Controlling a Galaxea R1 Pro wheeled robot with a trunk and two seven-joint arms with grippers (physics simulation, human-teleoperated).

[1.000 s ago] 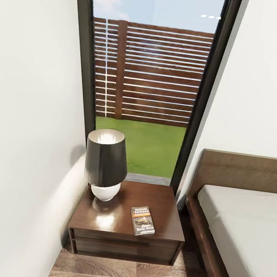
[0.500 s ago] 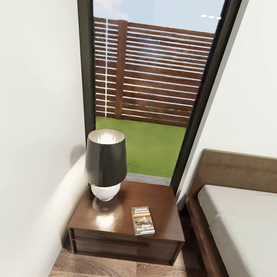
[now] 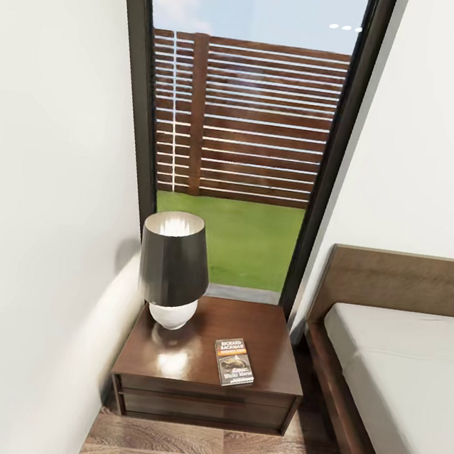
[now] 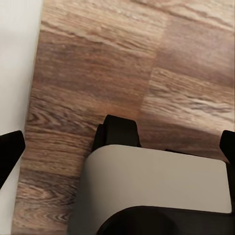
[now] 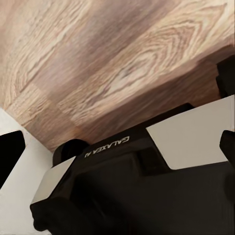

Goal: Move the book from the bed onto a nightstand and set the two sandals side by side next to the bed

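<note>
Nothing has shifted over the last second: the book [image 3: 237, 362] lies flat on the nightstand [image 3: 270, 333], near its front edge beside the lamp [image 3: 173, 266], with the bed [image 3: 409, 366] just to the right. That half looks finished; the sandals remain. Both wrist cameras face the floor [image 4: 98, 63], with each hand's fingertips spread wide, gripping nothing.

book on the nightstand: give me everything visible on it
The book is a small thin paperback: dark cover, white "Richard Bachman" lettering, an orange band, a central picture. It lies flat, face up and closed, slightly turned, on the glossy dark wood nightstand top near the front edge, on the bed side. It sits apart from the lamp; nothing else touches it.
</note>
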